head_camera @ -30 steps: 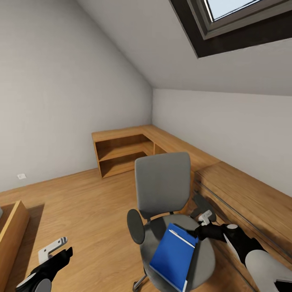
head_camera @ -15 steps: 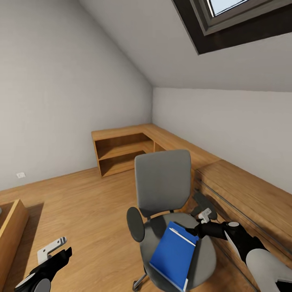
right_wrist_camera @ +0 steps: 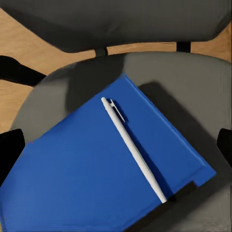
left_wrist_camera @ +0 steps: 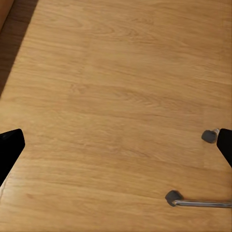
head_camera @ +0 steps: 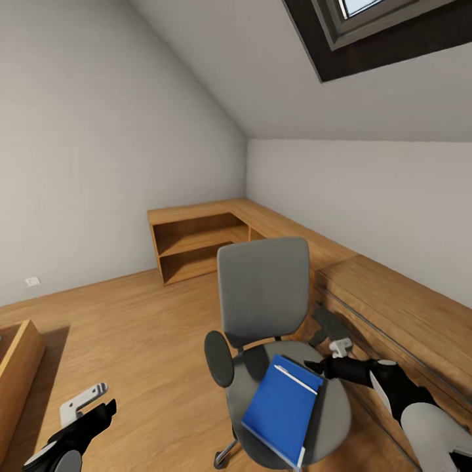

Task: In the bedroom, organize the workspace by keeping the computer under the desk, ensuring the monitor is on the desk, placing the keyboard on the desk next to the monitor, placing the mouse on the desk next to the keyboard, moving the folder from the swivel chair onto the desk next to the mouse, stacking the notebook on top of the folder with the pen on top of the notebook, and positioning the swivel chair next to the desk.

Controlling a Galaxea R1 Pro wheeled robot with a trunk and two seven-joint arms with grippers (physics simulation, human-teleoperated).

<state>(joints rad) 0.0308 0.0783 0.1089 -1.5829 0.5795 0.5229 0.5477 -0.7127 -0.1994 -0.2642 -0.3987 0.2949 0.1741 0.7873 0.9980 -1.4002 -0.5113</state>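
Note:
The swivel chair point(head_camera: 262, 288) stands in front of me, its grey seat point(right_wrist_camera: 193, 82) facing me. On the seat lies the blue folder point(head_camera: 280, 410) point(right_wrist_camera: 96, 179), with the white pen point(head_camera: 295, 378) point(right_wrist_camera: 133, 150) lying on top of it. A dark edge shows under one corner of the folder; I cannot tell what it is. My right gripper point(head_camera: 320, 367) point(right_wrist_camera: 116, 147) hovers open over the seat's right side, just above the folder, touching nothing. My left gripper point(head_camera: 98, 401) point(left_wrist_camera: 116, 145) is open and empty, high above the floor to the chair's left.
A low wooden shelf unit point(head_camera: 196, 239) fills the far corner and continues as a long wooden chest point(head_camera: 406, 308) along the right wall, close behind the chair. Another wooden piece point(head_camera: 16, 367) stands at the left. The chair's castors point(left_wrist_camera: 173, 197) rest on the plank floor point(head_camera: 131, 328).
The whole view has tilted slightly, so the camera moved. My right gripper has drifted a little to the right over the seat. The folder, pen and left gripper are unchanged.

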